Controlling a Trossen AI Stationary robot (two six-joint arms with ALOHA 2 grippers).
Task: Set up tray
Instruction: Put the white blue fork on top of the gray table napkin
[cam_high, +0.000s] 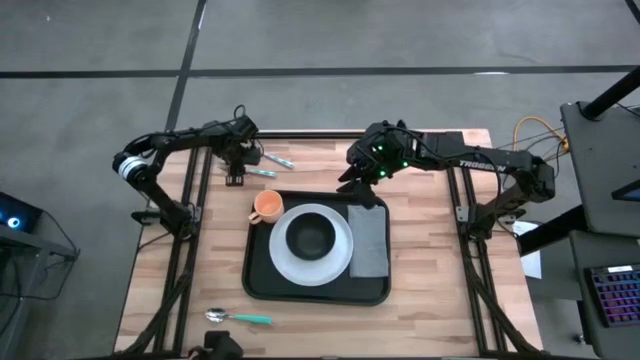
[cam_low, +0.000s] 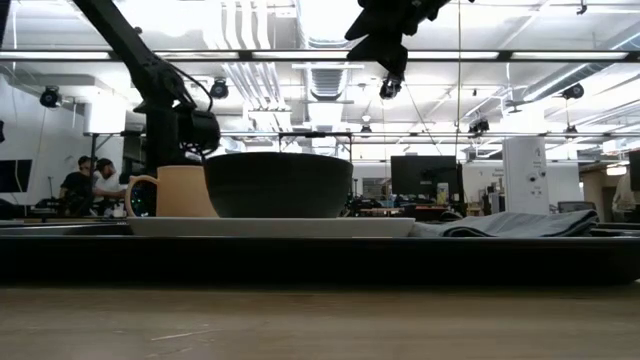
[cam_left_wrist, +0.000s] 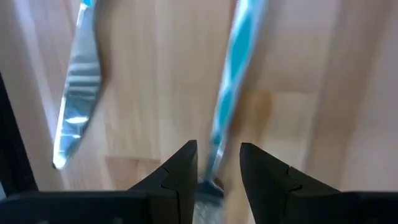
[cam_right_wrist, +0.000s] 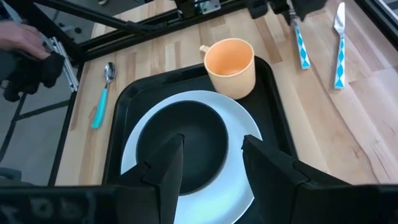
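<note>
The black tray (cam_high: 262, 282) lies mid-table. On it rest a white plate (cam_high: 336, 262), a black bowl (cam_high: 311, 236), an orange cup (cam_high: 267, 207) and a folded grey napkin (cam_high: 368, 240). A teal-handled utensil (cam_left_wrist: 233, 74) and a teal-handled knife (cam_left_wrist: 74, 106) lie on the wood beyond the tray's far left corner. My left gripper (cam_left_wrist: 217, 163) is open and low over the table, one finger on either side of the utensil's metal neck (cam_left_wrist: 210, 183). I cannot tell whether it touches it. My right gripper (cam_right_wrist: 211, 155) is open and empty, raised above the tray's far edge.
A teal-handled spoon (cam_high: 238, 318) lies on the wood near the table's near edge, left of the tray. Bare wood lies to the right of the tray (cam_high: 440, 250). People show in the room beyond the table (cam_low: 90, 185).
</note>
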